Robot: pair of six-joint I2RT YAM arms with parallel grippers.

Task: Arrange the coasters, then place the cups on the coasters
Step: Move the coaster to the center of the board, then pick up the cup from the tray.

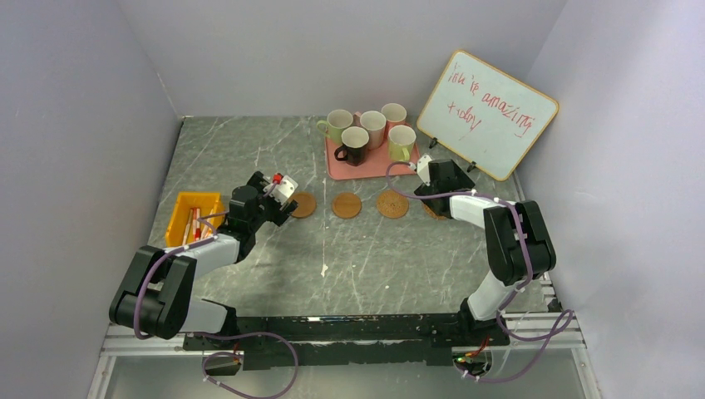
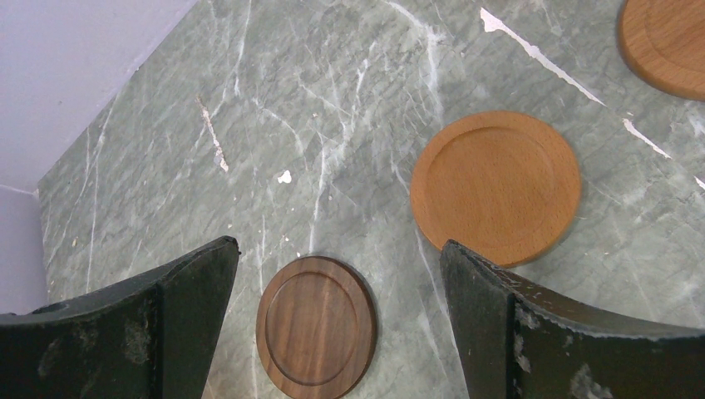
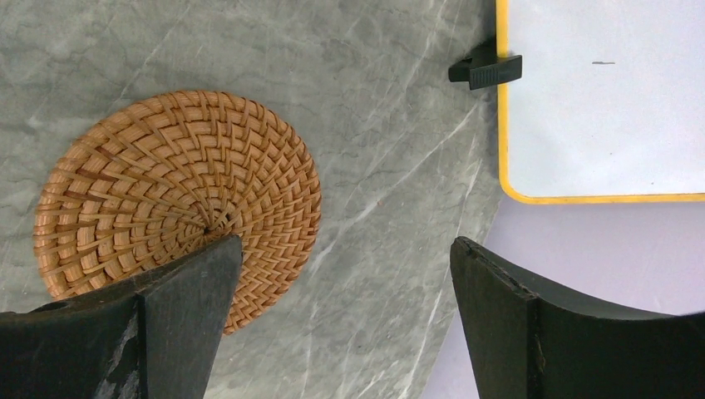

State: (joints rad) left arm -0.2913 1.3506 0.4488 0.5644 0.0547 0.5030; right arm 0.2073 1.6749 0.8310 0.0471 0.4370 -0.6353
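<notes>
left claw (image 2: 339, 249): fingers spread wide with nothing in them, poised over the grey marbled table (image 2: 332, 100).
dark brown round wooden coaster (image 2: 316, 326): flat on the table, seen between the left claw's two fingers, at the left end of the row.
pale orange round wooden coasters (image 2: 495, 187): two in the left wrist view, the nearer just right of the dark one and apart from it, the farther cut off by the top right corner.
right claw (image 3: 345, 245): spread wide and empty, over the row's right end.
woven orange-tan round coaster (image 3: 179, 204): flat on the table, partly behind the right claw's left finger; whether they touch cannot be told.
five ceramic mugs (image 1: 372, 126): huddled on the pink rectangular tray (image 1: 332, 170) behind the row; two pale green, two pink-cream, one dark brown; none on a coaster.
whiteboard with yellow frame (image 1: 486, 112): propped right of the tray, red handwriting on it.
orange plastic bin (image 1: 193, 218): at the table's left side, beside the left arm.
</notes>
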